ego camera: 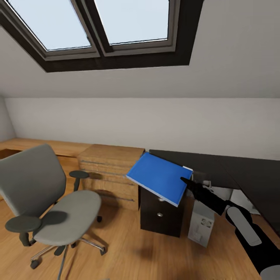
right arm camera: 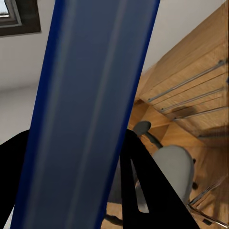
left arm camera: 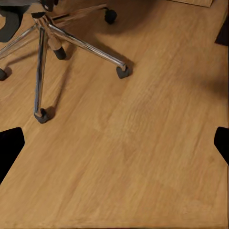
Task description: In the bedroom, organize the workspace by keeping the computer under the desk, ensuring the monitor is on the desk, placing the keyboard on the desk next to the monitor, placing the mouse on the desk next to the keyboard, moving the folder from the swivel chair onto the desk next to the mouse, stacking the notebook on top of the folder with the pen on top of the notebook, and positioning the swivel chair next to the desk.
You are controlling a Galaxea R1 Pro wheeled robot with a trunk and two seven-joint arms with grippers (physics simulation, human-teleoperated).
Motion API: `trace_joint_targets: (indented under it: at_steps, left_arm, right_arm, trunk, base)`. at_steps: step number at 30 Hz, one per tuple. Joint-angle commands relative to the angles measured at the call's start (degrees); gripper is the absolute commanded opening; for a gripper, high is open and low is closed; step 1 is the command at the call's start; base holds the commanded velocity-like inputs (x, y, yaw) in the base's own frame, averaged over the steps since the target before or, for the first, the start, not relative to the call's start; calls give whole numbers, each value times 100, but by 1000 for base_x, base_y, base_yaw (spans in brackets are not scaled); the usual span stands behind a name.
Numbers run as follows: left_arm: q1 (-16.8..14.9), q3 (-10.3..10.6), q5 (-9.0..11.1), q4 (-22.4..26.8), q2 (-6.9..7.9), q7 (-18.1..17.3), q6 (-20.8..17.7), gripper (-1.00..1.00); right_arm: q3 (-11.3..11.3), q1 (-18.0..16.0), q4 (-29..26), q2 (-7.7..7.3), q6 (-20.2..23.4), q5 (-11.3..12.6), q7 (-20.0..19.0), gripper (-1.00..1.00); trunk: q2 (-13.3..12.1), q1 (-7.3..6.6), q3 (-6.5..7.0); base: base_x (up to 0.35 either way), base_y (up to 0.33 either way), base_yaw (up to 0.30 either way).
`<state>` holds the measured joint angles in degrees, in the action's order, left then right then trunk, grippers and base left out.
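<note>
Right hand (ego camera: 186,181) pinches the folder (ego camera: 158,177) by one edge, held tilted in the air over the drawers, short of the tabletop (ego camera: 217,163). Thin grip, so it could swing or slip. Left hand's fingers (left arm camera: 10,145) spread wide over bare wood floor (left arm camera: 133,157). Chair (ego camera: 46,194) empty, attic rm w/ skylight (ego camera: 89,23).

Skylight (ego camera: 89,23) in sloped white ceiling, wood floor (ego camera: 128,249), wood cabinet (ego camera: 111,171)
</note>
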<state>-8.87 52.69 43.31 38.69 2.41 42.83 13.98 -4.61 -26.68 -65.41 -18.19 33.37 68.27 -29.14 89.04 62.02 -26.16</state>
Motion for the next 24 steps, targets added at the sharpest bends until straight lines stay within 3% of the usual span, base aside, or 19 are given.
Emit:
trace_joint_targets:
  at_steps: [1, 2, 4, 5, 15, 24]
  left_arm:
    - [-9, 41, 66, -132, -77, 31, 34, 100]
    - [-9, 26, 66, -639, -303, 4, 8, 100]
    - [-9, 16, 71, -834, -334, -134, -1, 100]
    - [-9, -42, 72, -986, -348, -403, -6, 100]
    - [-9, -499, 73, -1170, -346, -1267, 5, 100]
    - [-9, -540, 60, -1223, -350, -1355, 22, 100]
  right_arm:
    - [-6, -5, 14, -6, 0, 38, 3, -100]
    - [-5, -4, 181, -1, -35, 37, 11, -100]
    - [-5, -3, 227, 0, -103, 37, 13, -100]
    - [-4, -3, 241, 0, -197, 37, 14, -100]
    - [11, -3, 253, 0, -463, 52, 81, -100]
    - [12, -3, 224, 153, -535, 120, 478, -100]
  trunk:
    - [-38, -23, 16]
    - [-78, -45, 39]
    - [-158, -89, 83]
    - [-198, -111, 105]
    - [-599, -330, 312]
    - [-960, -528, 417]
  base:
    - [0, 0, -269]
    - [0, 0, -269]
    - [0, 0, -269]
    - [0, 0, -269]
    - [0, 0, -277]
    - [0, 0, -143]
